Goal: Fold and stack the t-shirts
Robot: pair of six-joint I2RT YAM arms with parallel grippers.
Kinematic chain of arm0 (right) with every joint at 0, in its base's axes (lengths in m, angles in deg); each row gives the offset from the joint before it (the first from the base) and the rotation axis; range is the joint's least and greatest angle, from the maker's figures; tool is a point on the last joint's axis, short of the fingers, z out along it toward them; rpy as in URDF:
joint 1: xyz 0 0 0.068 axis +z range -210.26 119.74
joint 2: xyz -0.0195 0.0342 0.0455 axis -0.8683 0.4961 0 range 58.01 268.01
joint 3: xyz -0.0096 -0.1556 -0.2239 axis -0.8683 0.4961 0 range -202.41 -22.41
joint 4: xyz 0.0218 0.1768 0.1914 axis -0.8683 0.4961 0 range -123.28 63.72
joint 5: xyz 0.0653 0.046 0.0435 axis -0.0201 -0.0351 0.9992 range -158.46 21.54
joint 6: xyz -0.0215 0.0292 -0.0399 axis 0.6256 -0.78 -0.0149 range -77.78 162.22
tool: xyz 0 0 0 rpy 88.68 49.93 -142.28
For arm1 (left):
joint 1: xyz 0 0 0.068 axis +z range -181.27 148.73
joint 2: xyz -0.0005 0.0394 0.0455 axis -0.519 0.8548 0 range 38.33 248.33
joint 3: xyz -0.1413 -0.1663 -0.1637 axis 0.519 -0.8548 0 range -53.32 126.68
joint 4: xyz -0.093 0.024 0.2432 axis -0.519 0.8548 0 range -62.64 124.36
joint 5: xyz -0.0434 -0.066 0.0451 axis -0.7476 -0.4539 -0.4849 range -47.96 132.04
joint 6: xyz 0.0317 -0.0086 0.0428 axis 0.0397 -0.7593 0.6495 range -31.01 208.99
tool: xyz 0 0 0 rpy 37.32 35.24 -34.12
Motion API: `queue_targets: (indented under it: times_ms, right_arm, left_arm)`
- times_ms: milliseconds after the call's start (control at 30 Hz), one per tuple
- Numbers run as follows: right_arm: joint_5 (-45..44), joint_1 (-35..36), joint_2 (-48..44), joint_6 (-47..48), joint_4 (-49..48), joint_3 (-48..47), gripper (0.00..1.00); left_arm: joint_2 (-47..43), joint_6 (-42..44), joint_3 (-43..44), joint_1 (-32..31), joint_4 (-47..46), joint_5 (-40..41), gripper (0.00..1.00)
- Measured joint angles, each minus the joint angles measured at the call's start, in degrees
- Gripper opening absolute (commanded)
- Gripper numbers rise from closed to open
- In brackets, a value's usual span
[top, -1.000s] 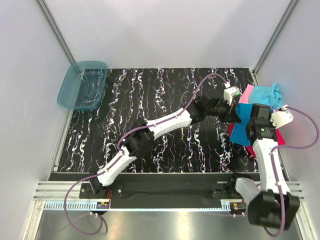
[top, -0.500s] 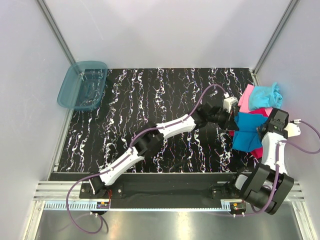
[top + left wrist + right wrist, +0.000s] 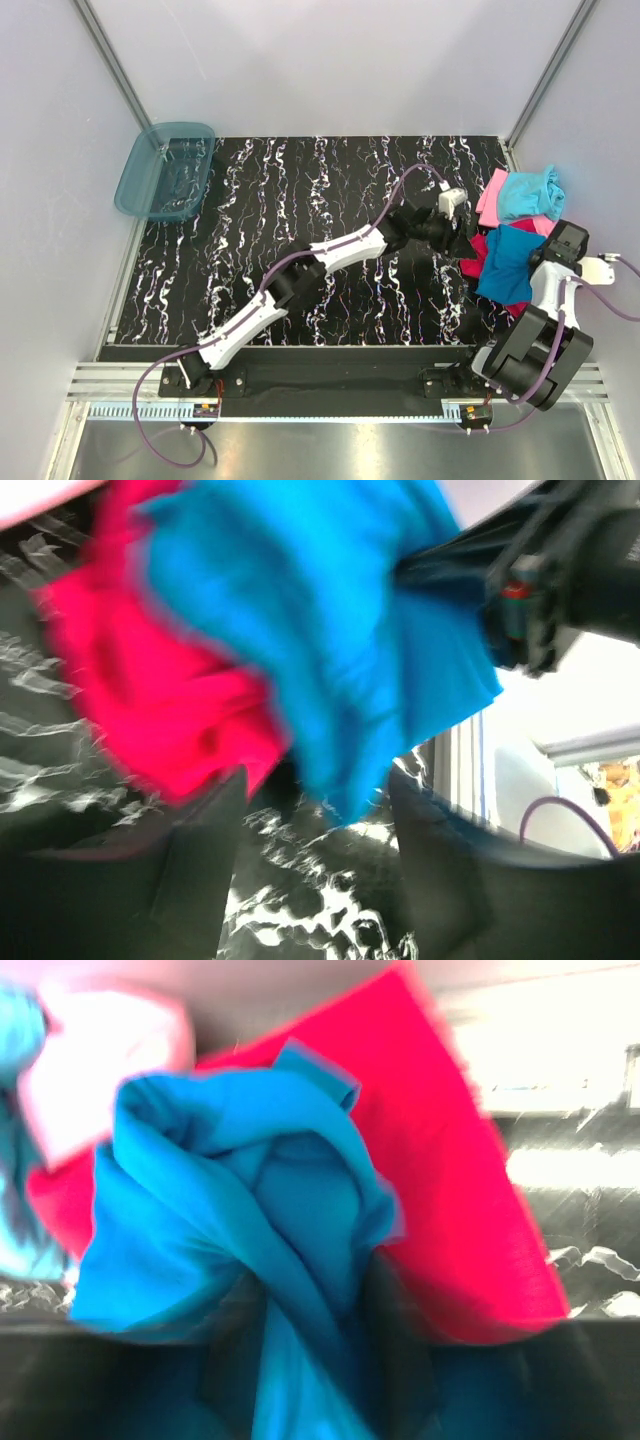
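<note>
Risks dumping bunched medium-blue cloth tee (image 3: 240,1190) onto magenta-red tee (image 3: 160,710): left gripper (image 3: 318,820) gaping empty, right gripper (image 3: 310,1330) maybe clamped, cannot tell.

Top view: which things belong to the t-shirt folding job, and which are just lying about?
For the job: blue t-shirt, magenta-red t-shirt, light pink t-shirt, aqua t-shirt.
Lying about: teal plastic bin.
</note>
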Motion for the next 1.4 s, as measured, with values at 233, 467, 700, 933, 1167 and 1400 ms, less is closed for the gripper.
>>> queue_targets:
  times_ms: [233,467,700,933,1167,1400]
  right_arm:
    - [-3.8,-1.6,0.3,0.4,-3.1,-0.1,0.84]
    - [-2.3,-1.5,-0.3,1.5,-4.2,-1.2,0.87]
    - [-4.9,4.4,-4.2,3.5,-1.0,-6.8,0.88]
    - [-7.7,14.7,-11.0,3.6,0.3,-12.2,0.88]
    - [-3.1,28.2,-6.5,4.8,-3.0,-14.6,0.85]
    - [3.6,45.9,15.3,12.0,-14.3,-16.4,0.85]
  left_arm:
    - [0.0,0.1,-6.0,4.3,0.8,0.0,0.9]
    - [-1.9,0.6,-10.1,4.4,-0.1,-0.2,0.9]
    - [-5.8,0.8,-15.5,4.3,-0.7,-0.2,0.9]
    - [-13.9,1.2,-25.2,7.2,-1.2,1.2,0.98]
    - [-33.0,2.8,-41.9,18.4,-1.0,10.7,0.99]
    - [-52.0,6.6,-57.7,29.4,-3.1,24.5,0.99]
